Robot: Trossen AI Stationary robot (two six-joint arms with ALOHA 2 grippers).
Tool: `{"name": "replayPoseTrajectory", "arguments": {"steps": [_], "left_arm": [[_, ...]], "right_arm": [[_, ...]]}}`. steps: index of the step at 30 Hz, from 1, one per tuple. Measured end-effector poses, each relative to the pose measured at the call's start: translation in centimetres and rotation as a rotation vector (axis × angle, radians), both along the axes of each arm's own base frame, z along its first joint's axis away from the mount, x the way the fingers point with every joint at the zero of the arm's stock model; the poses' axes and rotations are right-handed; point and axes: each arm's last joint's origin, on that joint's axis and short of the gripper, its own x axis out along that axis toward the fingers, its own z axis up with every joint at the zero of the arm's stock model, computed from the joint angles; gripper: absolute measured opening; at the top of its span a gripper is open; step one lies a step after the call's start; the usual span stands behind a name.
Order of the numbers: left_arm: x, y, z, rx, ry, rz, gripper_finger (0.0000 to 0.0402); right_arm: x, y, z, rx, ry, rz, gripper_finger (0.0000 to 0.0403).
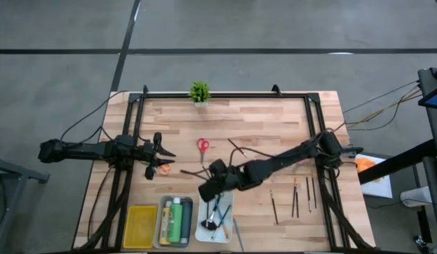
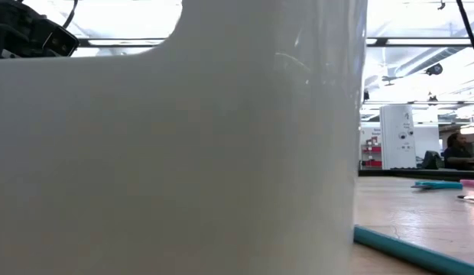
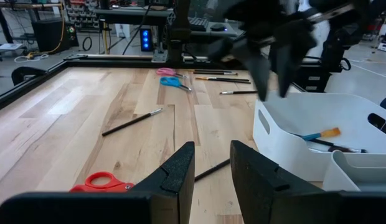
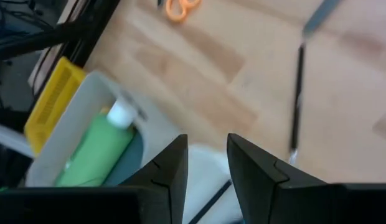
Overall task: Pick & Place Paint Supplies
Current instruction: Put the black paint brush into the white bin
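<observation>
My right gripper (image 1: pixel 206 190) hangs open over the near half of the table, above the far end of the white tray (image 1: pixel 231 201); nothing is between its fingers in the right wrist view (image 4: pixel 207 155). Dark brushes (image 1: pixel 217 215) lie inside that tray. A green paint bottle (image 4: pixel 96 149) lies in the grey tray (image 1: pixel 162 220) beside it. Red scissors (image 1: pixel 203 146), orange scissors (image 1: pixel 162 169) and loose brushes (image 1: pixel 294 199) lie flat on the wood. My left gripper (image 1: pixel 165 150) waits open at the left edge, touching nothing.
A yellow tray (image 1: pixel 141 226) stands left of the grey one at the near edge. A small potted plant (image 1: pixel 199 92) sits at the far edge. Pink and blue scissors (image 3: pixel 169 78) lie far off in the left wrist view. A black frame (image 1: pixel 225 94) rims the table.
</observation>
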Motion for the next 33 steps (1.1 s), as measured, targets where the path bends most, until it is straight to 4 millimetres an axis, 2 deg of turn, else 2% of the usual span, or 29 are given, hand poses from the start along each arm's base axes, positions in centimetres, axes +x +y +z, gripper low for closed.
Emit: {"name": "replayPoseTrajectory", "arguments": {"steps": [7,11,18,27,33], "left_arm": [[0.0,0.0,0.0,0.000,0.000,0.000,0.0104],[0.0,0.0,0.0,0.000,0.000,0.000,0.0104],[0.0,0.0,0.0,0.000,0.000,0.000,0.0104],[0.0,0.0,0.0,0.000,0.000,0.000,0.0104],[0.0,0.0,0.0,0.000,0.000,0.000,0.0104]], "right_arm": [[1.0,-4.0,0.0,-0.009,0.017,-0.003,0.0109],[1.2,-5.3,-0.1,-0.017,0.021,-0.003,0.0109],[1.0,-5.7,-0.4,-0.044,0.071,0.014,0.0109],[2.1,-5.9,-4.0,-0.102,0.146,0.061,0.0109],[2.9,-6.0,-5.3,-0.147,0.167,0.106,0.0109]]}}
